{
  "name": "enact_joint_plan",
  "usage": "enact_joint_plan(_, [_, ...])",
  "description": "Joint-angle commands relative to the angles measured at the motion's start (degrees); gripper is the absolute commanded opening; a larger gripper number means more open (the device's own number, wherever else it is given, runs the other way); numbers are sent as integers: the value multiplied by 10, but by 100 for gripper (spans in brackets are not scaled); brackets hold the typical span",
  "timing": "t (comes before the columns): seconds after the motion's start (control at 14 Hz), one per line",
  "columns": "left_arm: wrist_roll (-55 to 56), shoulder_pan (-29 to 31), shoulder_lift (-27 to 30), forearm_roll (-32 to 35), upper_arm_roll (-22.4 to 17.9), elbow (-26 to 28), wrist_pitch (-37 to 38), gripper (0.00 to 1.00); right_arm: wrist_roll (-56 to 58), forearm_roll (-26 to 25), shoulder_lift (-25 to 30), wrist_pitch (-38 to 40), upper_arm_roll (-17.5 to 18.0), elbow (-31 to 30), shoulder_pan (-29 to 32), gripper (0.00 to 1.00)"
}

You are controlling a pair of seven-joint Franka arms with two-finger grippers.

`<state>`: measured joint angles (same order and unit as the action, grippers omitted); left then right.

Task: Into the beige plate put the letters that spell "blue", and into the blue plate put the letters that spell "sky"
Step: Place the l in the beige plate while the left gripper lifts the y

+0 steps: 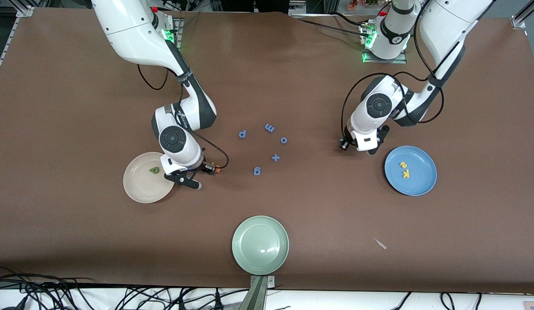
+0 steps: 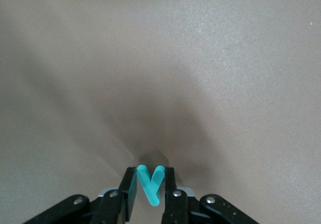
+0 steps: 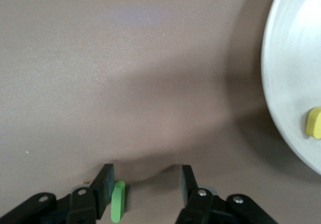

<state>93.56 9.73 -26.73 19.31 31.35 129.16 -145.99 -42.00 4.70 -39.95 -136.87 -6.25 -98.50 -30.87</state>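
Observation:
My left gripper (image 1: 365,148) (image 2: 149,176) is low over the bare table beside the blue plate (image 1: 424,183), shut on the teal y (image 2: 150,186), with a finger against each of its upper arms. Yellow s (image 1: 403,165) and yellow k (image 1: 405,173) lie in that plate. At the rim of the beige plate (image 1: 140,185) (image 3: 291,83) my right gripper (image 1: 187,181) (image 3: 147,176) stands open. The green l (image 3: 118,201) leans on one finger. The green b (image 1: 154,170) lies in the beige plate, where a yellow letter (image 3: 313,122) also shows.
Several all-blue letters and a blue plus sign (image 1: 275,157) are scattered mid-table between the two arms. A pale green plate (image 1: 260,245) sits near the table's front edge. A small white scrap (image 1: 380,243) lies nearer the camera than the blue plate.

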Motion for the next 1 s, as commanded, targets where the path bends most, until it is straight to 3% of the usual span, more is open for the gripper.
enact_joint_plan(0.0, [14,-2,3,19,-1,5,-2,25,-35,0,-17,-18,3,16,-9,62])
enact_joint_plan(0.64, [14,-4,-1,19,-1,3,-2,25,-65,0,-12,-9,10,0,-21,59])
enact_joint_plan(0.79, [14,-4,-2,19,-1,3,-2,26,-51,0,-9,-9,8,0,-20,43])
enact_joint_plan(0.93, [14,-4,-5,19,-1,3,-2,31,-36,0,-7,-1,5,1,-17,19])
